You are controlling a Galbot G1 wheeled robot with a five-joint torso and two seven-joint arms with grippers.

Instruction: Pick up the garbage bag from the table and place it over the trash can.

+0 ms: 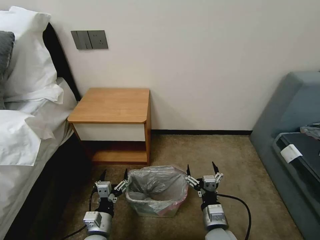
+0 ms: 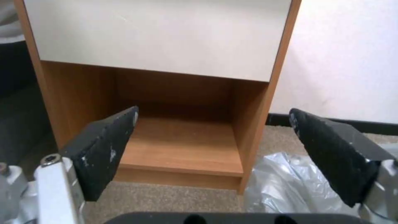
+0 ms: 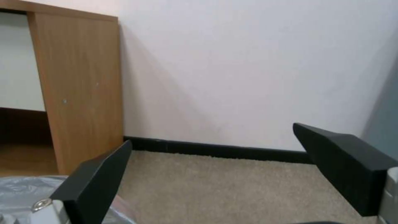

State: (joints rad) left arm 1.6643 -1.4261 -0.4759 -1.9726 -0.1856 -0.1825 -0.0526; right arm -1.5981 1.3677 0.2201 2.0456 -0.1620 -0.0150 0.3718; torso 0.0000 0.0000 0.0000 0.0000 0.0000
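Head view: the bin (image 1: 156, 200) stands on the carpet (image 1: 233, 160) in front of the table (image 1: 111, 105), between the two grippers.
Bag: the grey bag (image 1: 156, 183) lines the bin, its mouth spread and folded over the rim, a pinkish edge showing at the lower right side of the bin.
Table: bare wooden top, white drawer front (image 1: 110, 132), open lower shelf (image 1: 120, 155); it sits against the wall, just beside the bed (image 1: 30, 133).
Left gripper: the left gripper (image 1: 114, 175) sits low at the bin's left side, jaws apart, with nothing between them; its inner finger linkage is touching or almost touching the bag at the rim, and which of the two I cannot tell.
Right gripper: the right gripper (image 1: 201, 169) sits low at the bin's right side, jaws apart and empty, its inner finger close against the bag's edge.
Left wrist view: the black fingers (image 2: 104, 146) stand wide apart, framing the table's shelf (image 2: 182, 146) and drawer front (image 2: 157, 37); crinkled bag plastic (image 2: 286, 183) lies near the far finger.
Right wrist view: the fingers (image 3: 348, 161) stand wide apart over carpet (image 3: 215, 183), facing the wall and black skirting; the table's side panel (image 3: 79, 90) and a bit of bag (image 3: 25, 193) show at one edge.
Sofa: a grey-blue sofa (image 1: 293, 110) stands well apart to the right.
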